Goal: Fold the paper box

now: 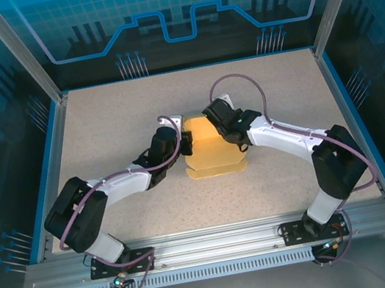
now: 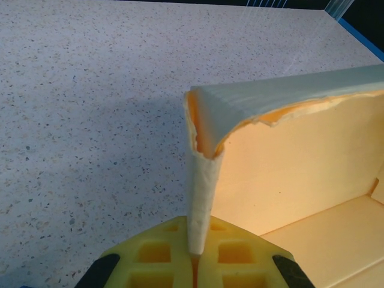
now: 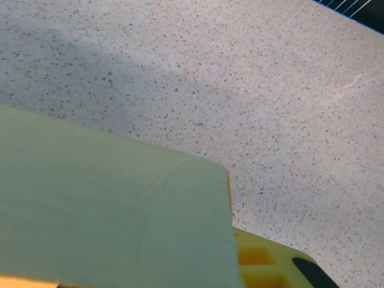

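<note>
The paper box (image 1: 213, 154) sits half-raised at the middle of the table (image 1: 100, 130). The left gripper (image 1: 187, 143) is at the box's 9 o'clock edge, its pads (image 2: 159, 255) pinching the upright side wall between them. The right gripper (image 1: 229, 130) is at about 2 o'clock, with a panel lying over one finger (image 3: 264, 264) (I cannot tell whether it grips). My judgement is to keep the left wall anchored, turn the right panel slowly along its crease, and spare the curled top corner.

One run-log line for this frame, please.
stage: mid-fold | paper box: one side standing upright | left hand: shut on that side's edge | right hand: at box, grip unclear
</note>
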Available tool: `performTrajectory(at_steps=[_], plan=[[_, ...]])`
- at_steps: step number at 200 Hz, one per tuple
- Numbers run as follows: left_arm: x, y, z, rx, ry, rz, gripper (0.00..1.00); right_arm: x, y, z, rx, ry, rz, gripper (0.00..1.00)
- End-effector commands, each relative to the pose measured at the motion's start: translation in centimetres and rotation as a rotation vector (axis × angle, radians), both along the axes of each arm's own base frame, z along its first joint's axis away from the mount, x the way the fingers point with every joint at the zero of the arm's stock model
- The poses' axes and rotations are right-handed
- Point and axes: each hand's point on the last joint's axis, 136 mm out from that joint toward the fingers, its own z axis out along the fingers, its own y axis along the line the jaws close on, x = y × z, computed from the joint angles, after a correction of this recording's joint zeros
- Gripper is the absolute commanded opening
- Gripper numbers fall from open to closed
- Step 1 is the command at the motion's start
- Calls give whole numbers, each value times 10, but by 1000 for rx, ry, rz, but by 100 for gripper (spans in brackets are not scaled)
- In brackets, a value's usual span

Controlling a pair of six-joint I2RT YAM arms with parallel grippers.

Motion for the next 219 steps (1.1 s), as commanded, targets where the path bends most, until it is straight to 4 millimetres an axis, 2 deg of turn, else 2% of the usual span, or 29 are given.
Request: performTrajectory(at_steps=[1,37,88,112,134,173,219], plan=[[5,-1,4,1,-7,10,0,1,-22,2,-153,-3,-51,16],[7,-1,3,10,-6,13,0,-1,-13,6,-95,0,-15,18],[7,0,1,21,-2,16,0,-13,26,22,160,13,138,46],[7,1,1,32,-2,16,0,-22,38,26,242,31,200,54],[6,4,0,47,0,14,0,-31,43,36,295,24,244,57],[0,4,-6,47,39,-27,0,-41,47,69,370,-34,354,58],[-21,-13,-7,-4,39,-210,0,-39,48,88,544,-43,440,58]])
